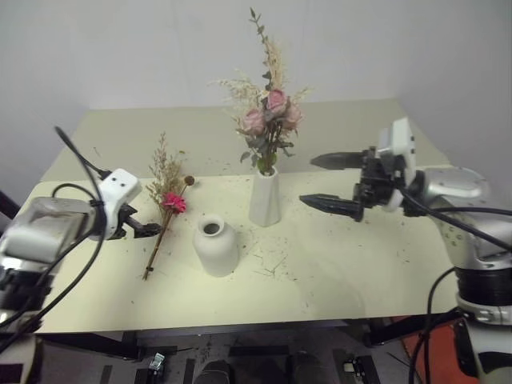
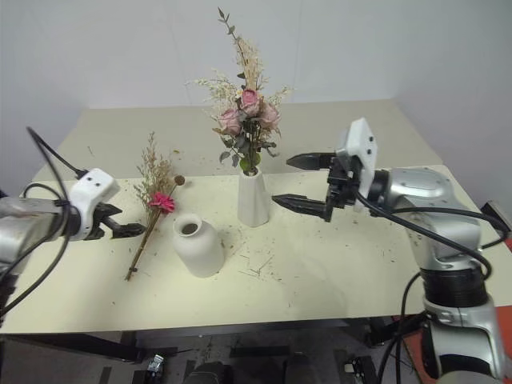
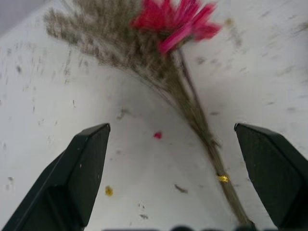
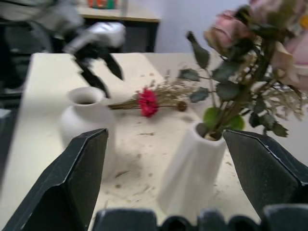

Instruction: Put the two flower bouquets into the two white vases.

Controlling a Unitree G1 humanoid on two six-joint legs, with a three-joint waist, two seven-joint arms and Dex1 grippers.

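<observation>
Already the rose bouquet point(image 1: 268, 112) stands upright in the tall tapered vase point(image 1: 265, 198), its pale pink blooms, grey-green leaves and cream sprigs rising high above the narrow mouth. Taking that vase as the landmark: the round-bodied vase point(image 1: 215, 245) sits just beside it, a little nearer the robot and toward the robot's left, apart from it and with its dark mouth empty. Farther to the robot's left of the tall vase, beyond the round one, the daisy bouquet point(image 1: 166, 202) lies flat on the cream table point(image 1: 344, 272), its magenta heads and tan grasses pointing away from the robot and its stem end trailing back toward the near edge; a small brown pod lies level with the flower heads on the side toward the tall vase. The left gripper point(image 1: 142, 230) hovers close beside that bouquet's stems, on the side away from the tall vase, its jaws spread wide and holding nothing; in its wrist view the stems run between the two black fingers point(image 3: 82, 173) without touching either. The right gripper point(image 1: 332, 182) hangs in the air on the tall vase's other side, pointing toward it, near but apart, its jaws likewise wide apart and empty. Dry bits of plant litter speckle the table around both vases.
</observation>
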